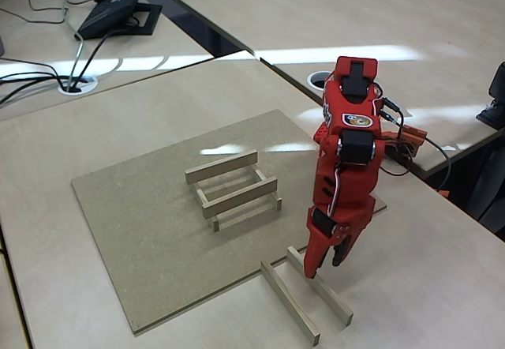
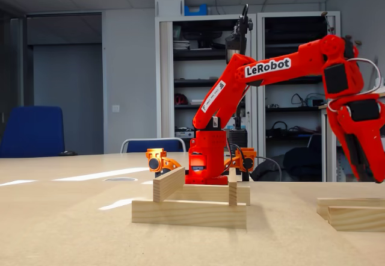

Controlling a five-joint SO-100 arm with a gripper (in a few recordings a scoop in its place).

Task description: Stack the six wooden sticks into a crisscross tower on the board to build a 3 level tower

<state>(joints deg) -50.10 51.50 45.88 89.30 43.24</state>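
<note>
Sideways, tower (image 2: 195,201) shows (two layers).

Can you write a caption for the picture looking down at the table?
Red gripper reaches down over two loose sticks beside the board, where a two-layer tower waits.

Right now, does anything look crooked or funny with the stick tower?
Nothing looks broken or knocked over. The tower on the board has two crossing layers, fairly square. Two sticks lie off the board on the table, under the red gripper, waiting to be stacked.
</note>
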